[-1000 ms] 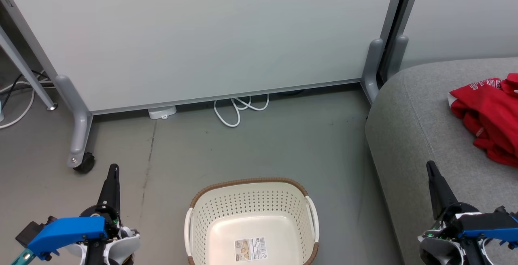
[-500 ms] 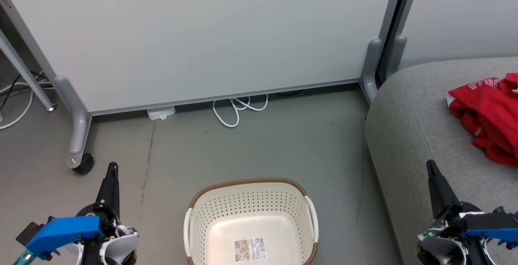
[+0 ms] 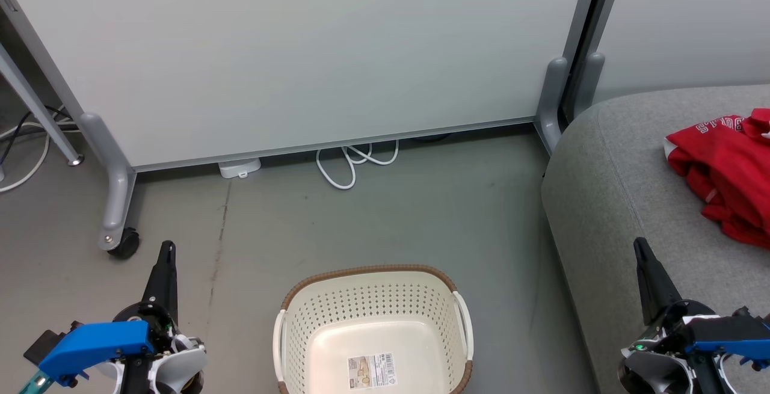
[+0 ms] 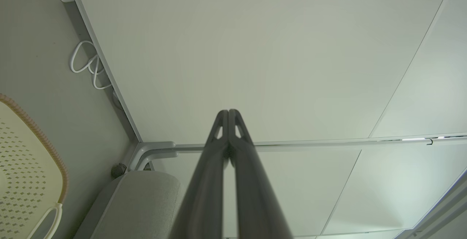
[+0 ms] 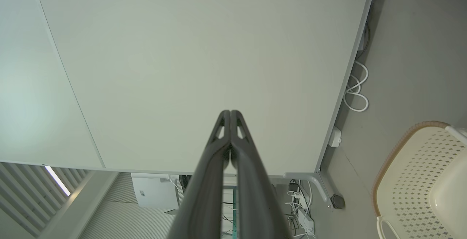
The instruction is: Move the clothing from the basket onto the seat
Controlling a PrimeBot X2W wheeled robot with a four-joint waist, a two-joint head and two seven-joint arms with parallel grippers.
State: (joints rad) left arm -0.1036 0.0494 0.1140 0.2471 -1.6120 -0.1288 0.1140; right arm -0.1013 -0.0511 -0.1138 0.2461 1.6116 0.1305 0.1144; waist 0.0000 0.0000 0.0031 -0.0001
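The cream basket (image 3: 289, 322) with a brown rim stands on the floor at the bottom centre, holding nothing but a paper label (image 3: 372, 370). Red clothing (image 3: 728, 171) with white lettering lies crumpled on the grey seat (image 3: 607, 189) at the right. My left gripper (image 3: 166, 249) is shut, empty, to the left of the basket, pointing up the head view. Over the seat's front part, my right gripper (image 3: 639, 246) is shut and empty, well below the clothing. The left wrist view has the shut left gripper (image 4: 228, 112) and the basket rim (image 4: 43, 137). The right wrist view has the shut right gripper (image 5: 230, 112) and the basket (image 5: 412, 173).
A white partition panel (image 3: 301, 51) on grey castor feet (image 3: 117, 201) stands behind the basket. White cable loops (image 3: 352, 162) and a small white box (image 3: 240, 167) lie under its lower edge. More cables (image 3: 24, 141) run at the far left. Grey floor (image 3: 391, 219) surrounds the basket.
The head view has shifted very slightly compared with one second ago. Both grippers, the basket and the clothing keep their places.
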